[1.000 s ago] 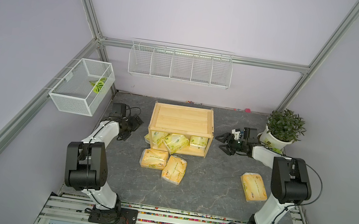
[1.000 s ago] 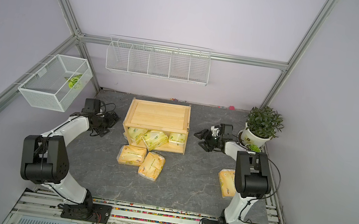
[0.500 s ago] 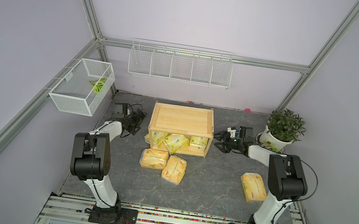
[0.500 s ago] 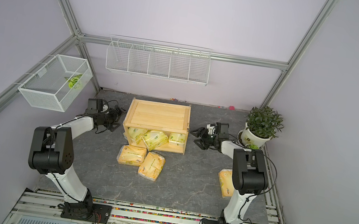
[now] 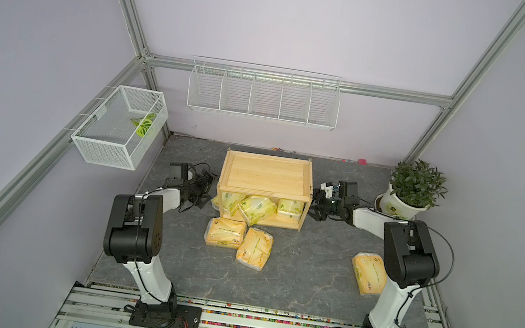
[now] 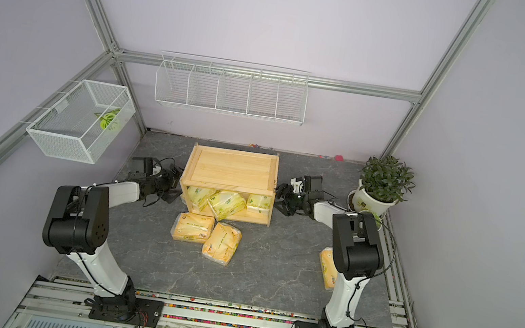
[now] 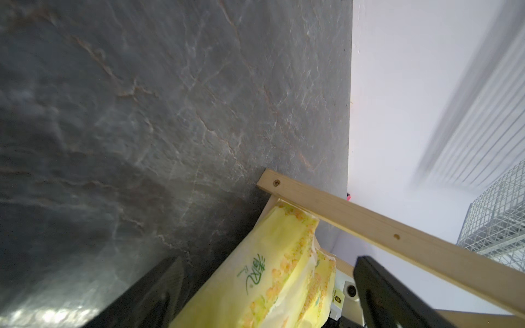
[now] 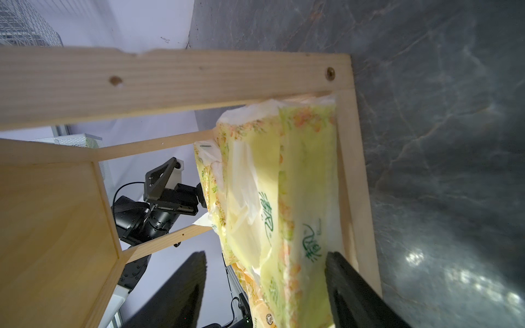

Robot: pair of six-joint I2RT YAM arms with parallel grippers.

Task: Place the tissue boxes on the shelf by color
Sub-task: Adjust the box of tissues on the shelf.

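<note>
The wooden shelf [image 5: 266, 176] stands mid-table with three pale yellow-green tissue boxes [image 5: 257, 208] leaning on its lower tier; the top board is bare. Two orange tissue boxes [image 5: 225, 234] lie on the floor in front of it. A third orange one [image 5: 367, 272] lies by the right arm's base. My left gripper [image 5: 208, 192] is at the shelf's left end, open, with the end of a green pack [image 7: 255, 278] between its fingers. My right gripper [image 5: 316, 207] is at the shelf's right end, open around another green pack [image 8: 306, 198], one finger [image 8: 349, 284] touching it.
A potted plant [image 5: 405, 201] stands at the back right, close behind the right arm. A white wire rack [image 5: 262, 97] hangs on the back wall and a mesh basket [image 5: 120, 128] on the left wall. The shelf's leg [image 8: 355, 170] runs beside the right finger.
Both grippers have moved inward to the shelf's ends, the left from the left wall side and the right from the plant side. The packs have not shifted.
</note>
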